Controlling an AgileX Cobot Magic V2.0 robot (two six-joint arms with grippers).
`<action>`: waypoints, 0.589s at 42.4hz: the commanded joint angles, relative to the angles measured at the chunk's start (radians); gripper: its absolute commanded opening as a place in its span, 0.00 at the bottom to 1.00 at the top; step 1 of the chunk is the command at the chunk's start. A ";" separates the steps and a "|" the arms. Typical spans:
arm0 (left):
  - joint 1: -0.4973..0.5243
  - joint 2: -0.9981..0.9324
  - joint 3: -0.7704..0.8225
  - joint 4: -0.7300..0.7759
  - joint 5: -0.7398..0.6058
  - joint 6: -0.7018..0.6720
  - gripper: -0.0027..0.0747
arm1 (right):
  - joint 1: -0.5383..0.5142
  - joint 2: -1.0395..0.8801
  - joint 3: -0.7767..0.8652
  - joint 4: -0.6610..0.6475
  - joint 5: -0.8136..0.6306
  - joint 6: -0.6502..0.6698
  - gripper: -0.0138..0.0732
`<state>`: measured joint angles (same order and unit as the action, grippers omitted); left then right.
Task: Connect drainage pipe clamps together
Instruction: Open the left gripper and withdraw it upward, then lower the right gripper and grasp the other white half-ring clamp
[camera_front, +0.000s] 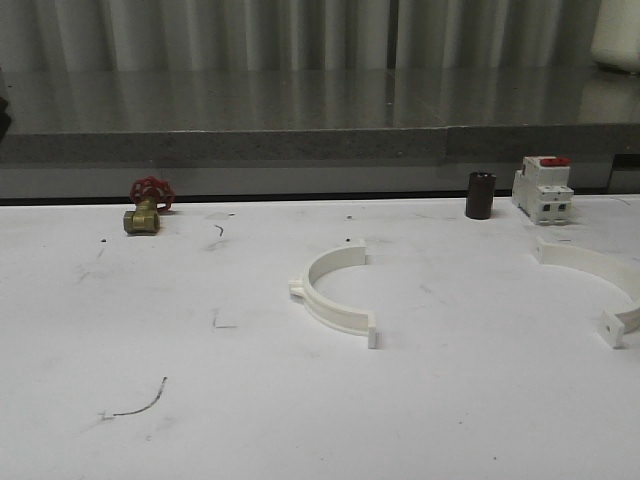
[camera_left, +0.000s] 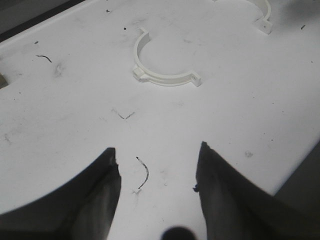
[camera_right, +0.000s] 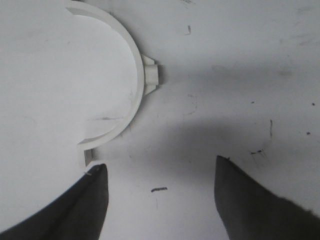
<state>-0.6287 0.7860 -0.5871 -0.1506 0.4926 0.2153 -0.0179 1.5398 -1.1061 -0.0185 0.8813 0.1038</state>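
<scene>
Front view gives you, from left to right, the brass valve (camera_front: 146, 205), one clamp half (camera_front: 335, 293) at mid-table with its open side to the right, a dark cylinder (camera_front: 480, 195), the breaker (camera_front: 543, 189), and the second clamp half (camera_front: 598, 281) at the right edge, well apart from the first. Your left gripper (camera_left: 157, 187) hangs with jaws apart over bare table (camera_front: 200, 400); your right gripper (camera_right: 160, 200) is likewise spread but still high above the table, not yet down at the second half. Close there and you'll meet only air, well above the piece.
</scene>
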 joint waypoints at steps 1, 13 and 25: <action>0.004 -0.006 -0.025 -0.007 -0.071 0.000 0.48 | -0.007 0.048 -0.066 0.032 -0.040 -0.034 0.72; 0.004 -0.006 -0.025 -0.007 -0.071 0.000 0.48 | -0.007 0.197 -0.127 0.070 -0.111 -0.049 0.72; 0.004 -0.006 -0.025 -0.007 -0.071 0.000 0.48 | -0.007 0.288 -0.156 0.064 -0.151 -0.051 0.72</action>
<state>-0.6287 0.7860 -0.5871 -0.1506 0.4926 0.2153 -0.0199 1.8491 -1.2264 0.0476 0.7599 0.0676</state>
